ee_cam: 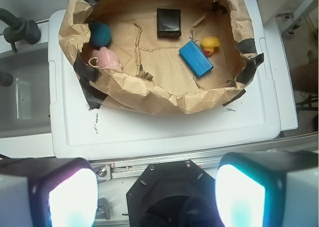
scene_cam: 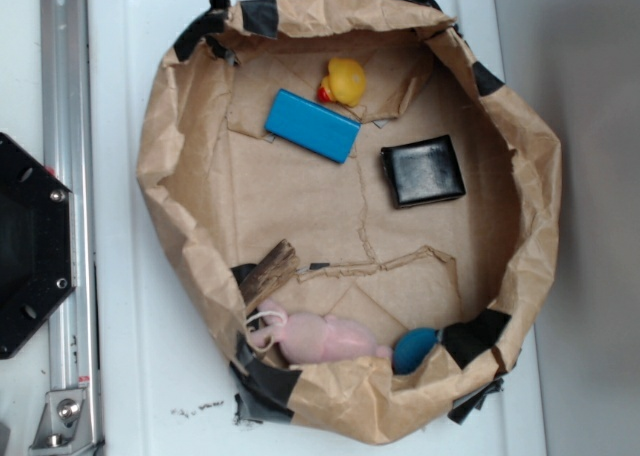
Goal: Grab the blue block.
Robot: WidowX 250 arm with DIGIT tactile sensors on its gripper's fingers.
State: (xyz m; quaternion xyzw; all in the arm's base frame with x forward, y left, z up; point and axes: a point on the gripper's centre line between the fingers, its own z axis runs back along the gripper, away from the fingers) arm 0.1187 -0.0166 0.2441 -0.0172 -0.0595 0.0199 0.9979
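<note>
Lying flat on the brown paper floor of a crumpled paper basin (scene_cam: 170, 166), the blue block (scene_cam: 312, 125) sits toward the far side in the exterior view, angled a little, with nothing gripping it. A yellow rubber duck (scene_cam: 345, 81) stands just beside its far right corner, so close that the two look to be touching. To the right of the block, apart from it, rests a black square box (scene_cam: 423, 171). At the near side of the basin a pink soft toy (scene_cam: 315, 338) lies against the wall, with a darker teal ball (scene_cam: 414, 349) just right of it and a small brown piece of wood (scene_cam: 268, 271) up to its left. Black tape patches the basin's rim. The basin stands on a white bench (scene_cam: 130, 376).

In the wrist view the jaws hang high above and well back from the basin, spread wide with nothing between them; the two pads (ee_cam: 65, 199) glow pale at the bottom corners, and the gripper (ee_cam: 157, 199) is well apart from the block (ee_cam: 196, 58).
</note>
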